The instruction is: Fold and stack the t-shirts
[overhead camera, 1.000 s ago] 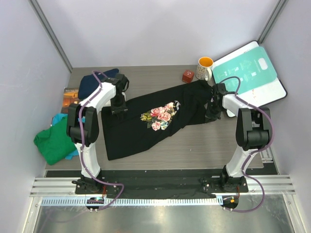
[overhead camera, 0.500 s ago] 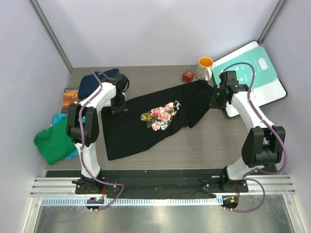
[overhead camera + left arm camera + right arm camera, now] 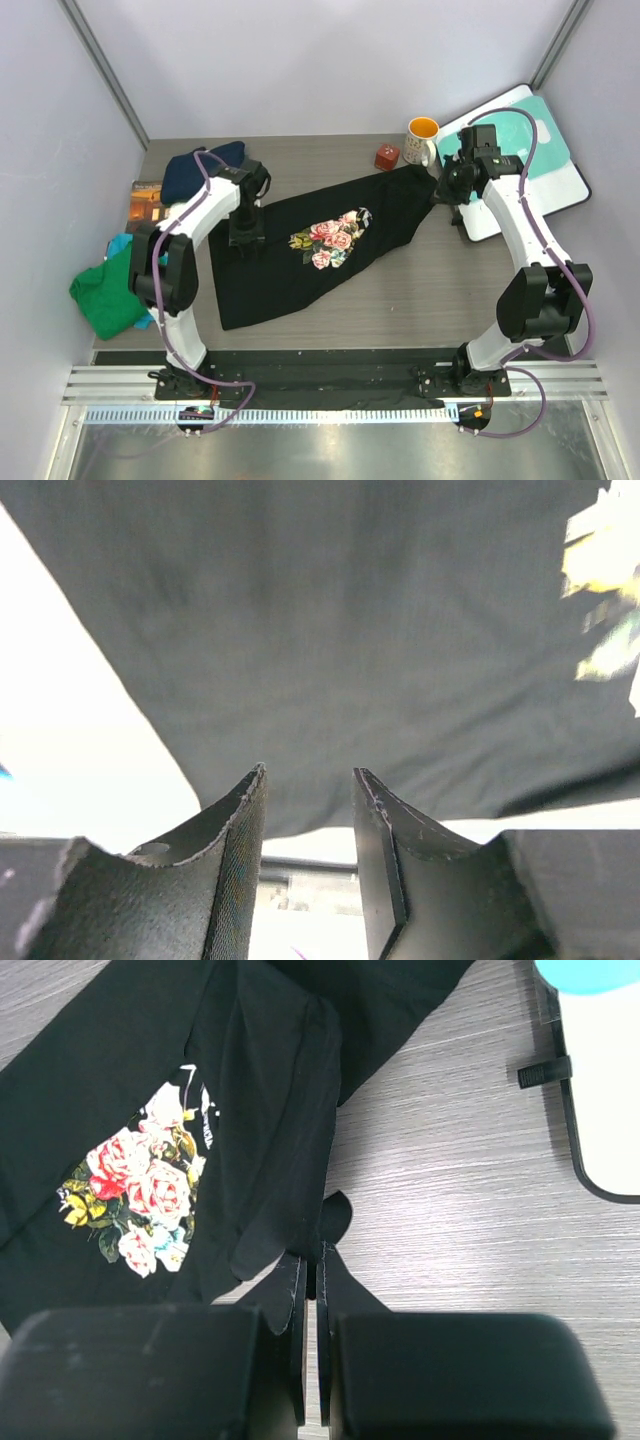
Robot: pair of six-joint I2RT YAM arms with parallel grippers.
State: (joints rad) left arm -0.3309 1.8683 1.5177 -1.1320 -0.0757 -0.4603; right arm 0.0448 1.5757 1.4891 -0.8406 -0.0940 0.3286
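Note:
The black t-shirt (image 3: 290,275) with its rose print (image 3: 328,238) lies diagonally across the table. My left gripper (image 3: 246,238) hovers over its left part. In the left wrist view that gripper (image 3: 310,772) is open, with nothing between the fingers and the black cloth (image 3: 350,630) just ahead. My right gripper (image 3: 446,192) is at the shirt's far right end. The right wrist view shows it (image 3: 312,1256) shut on a fold of the black t-shirt (image 3: 120,1060), beside the print (image 3: 140,1185). Green (image 3: 108,295), teal (image 3: 122,245) and navy (image 3: 192,170) t-shirts are bunched at the left edge.
An orange-lined mug (image 3: 423,140) and a small red cube (image 3: 387,157) stand at the back, near the shirt's right end. A teal-and-white board (image 3: 520,150) leans at the back right. A brown book (image 3: 145,205) lies under the clothes at the left.
My right arm has swung toward the back right with the shirt's edge, pulling the folded right part out straighter. The left gripper's jaws have widened.

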